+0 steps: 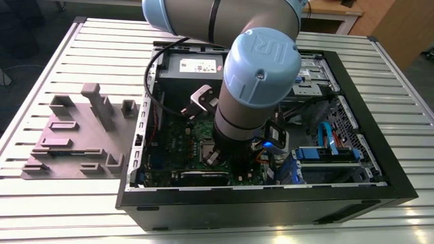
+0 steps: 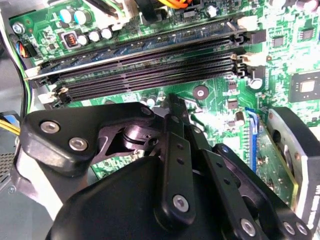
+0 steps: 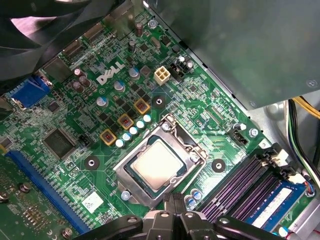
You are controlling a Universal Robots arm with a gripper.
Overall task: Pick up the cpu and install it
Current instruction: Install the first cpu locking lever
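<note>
Pale silver metal: the cpu (image 3: 156, 164) lies flat inside the socket frame (image 3: 161, 161) on the green motherboard (image 3: 75, 120), first wrist view. Frame sits closed around it, lid window exposing the chip top, so it reads as seated in the socket rather than carried. The gripper (image 3: 172, 206) hangs just beside the frame's near edge, fingertips close together with nothing between them; looks pressed together and empty, not touching the chip. Around it: a capacitor row (image 3: 131, 131) just beside one frame corner, memory slots (image 3: 245, 187) near the other side, the big grey box (image 3: 240, 45) walling off one edge of the board.

Second wrist view: black linkage of the gripper (image 2: 172, 107) converges to a narrow tip over the board, nothing pinched. Memory slots (image 2: 150, 65) run across beyond the tip, one stick fitted. No obstruction between tip and board.

Exterior view: arm (image 1: 261, 76) reaches straight down into the open computer case (image 1: 379, 168), presumably because the case walls leave only vertical access. A black cable (image 1: 152, 86) loops off the arm near the case wall; blue drive cables (image 1: 326, 134) sit to the exterior view's right. A grey parts fixture (image 1: 74, 137) stands on the slatted table (image 1: 40, 203) at the exterior view's left, well apart.
</note>
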